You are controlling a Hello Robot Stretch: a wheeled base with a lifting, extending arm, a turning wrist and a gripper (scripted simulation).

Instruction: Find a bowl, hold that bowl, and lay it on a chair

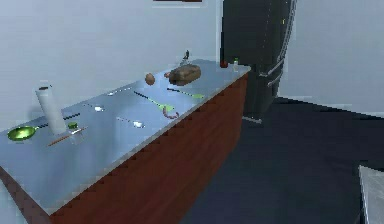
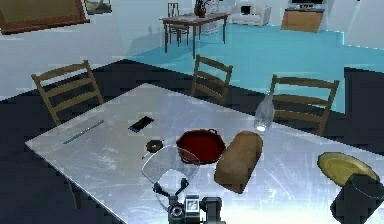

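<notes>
Bowl (image 2: 166, 168) sits on arm side view's table (image 2: 100, 155); forward view has counter (image 1: 110, 142).

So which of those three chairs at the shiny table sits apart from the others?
The leftmost chair, alone by the table's left edge; the middle chair and the right chair line its far side.

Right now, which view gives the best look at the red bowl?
The arm side view: the red bowl stands in full on the metal table, left of the bread loaf. The forward view instead faces a long counter and fridge.
</notes>
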